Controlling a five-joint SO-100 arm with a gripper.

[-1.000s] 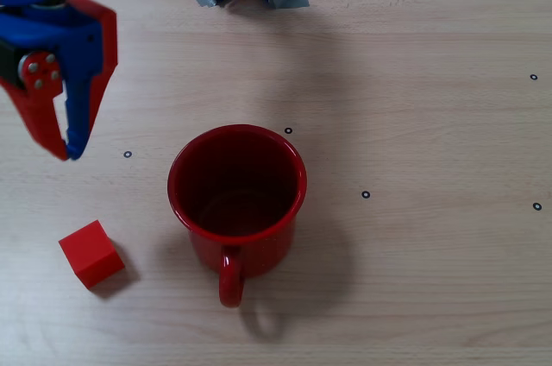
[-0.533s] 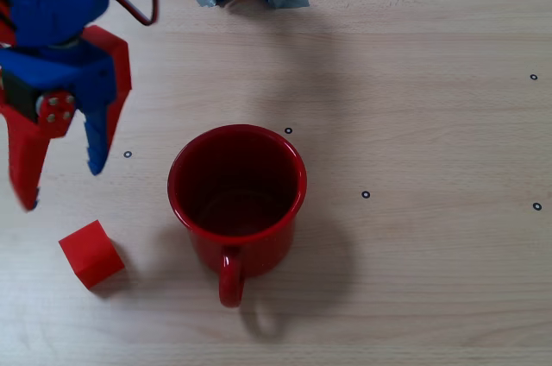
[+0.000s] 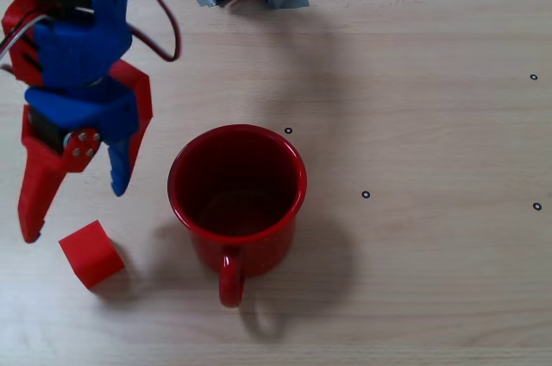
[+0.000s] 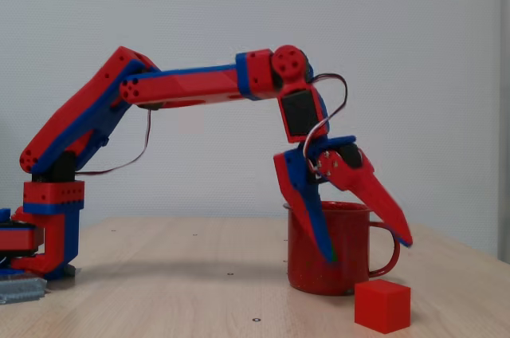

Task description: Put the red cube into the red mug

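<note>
Fixed view: red cube below spread tool.

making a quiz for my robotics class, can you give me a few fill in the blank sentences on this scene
1. The end effector hovers with its jaws ____.
2. The red cube rests on the ____, not in the red mug.
3. In the overhead fixed view, the cube lies to the ____ of the mug.
4. Inside, the mug is ____.

Missing words: open; table; left; empty

Red-and-blue plastic arm with looping red cable, silver screws.
</note>
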